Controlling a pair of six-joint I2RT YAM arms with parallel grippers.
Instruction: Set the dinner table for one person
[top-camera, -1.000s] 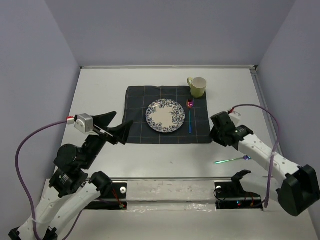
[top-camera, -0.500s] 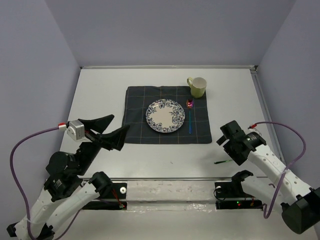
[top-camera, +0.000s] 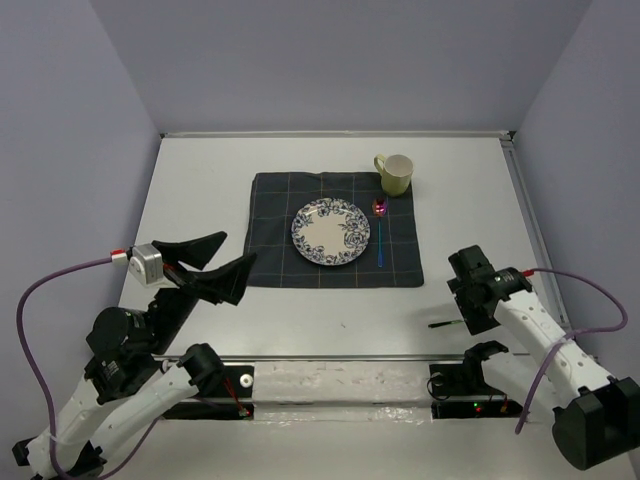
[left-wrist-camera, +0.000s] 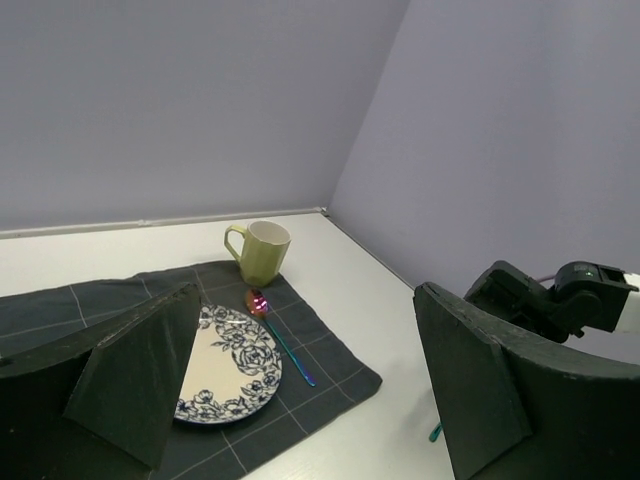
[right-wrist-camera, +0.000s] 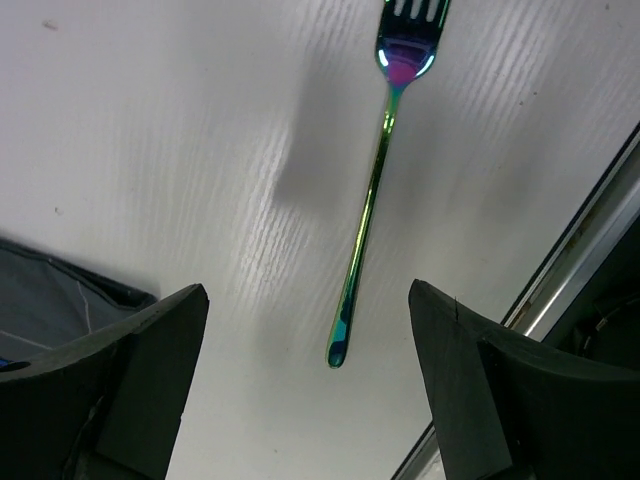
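Observation:
The white dinner table (top-camera: 300, 315) carries a dark checked placemat (top-camera: 275, 205). On the mat lie a floral plate (top-camera: 331, 231) and an iridescent spoon (top-camera: 381, 228), with a green mug (top-camera: 394, 174) at its far right corner. An iridescent fork (right-wrist-camera: 375, 190) lies on the bare table right of the mat. My right gripper (right-wrist-camera: 306, 305) is open and hovers over the fork's handle end, touching nothing. In the top view it (top-camera: 468, 308) covers most of the fork (top-camera: 441, 324). My left gripper (top-camera: 238, 250) is open and empty, raised off the mat's left edge.
The left wrist view shows the plate (left-wrist-camera: 225, 360), spoon (left-wrist-camera: 282, 335), mug (left-wrist-camera: 262, 250) and the right arm (left-wrist-camera: 560, 300). A metal rail (top-camera: 340, 357) runs along the near table edge. Grey walls close in the far, left and right sides.
My right arm has swung back from the mat's right edge toward the near edge and now sits over the fork. My left arm has barely moved, still open.

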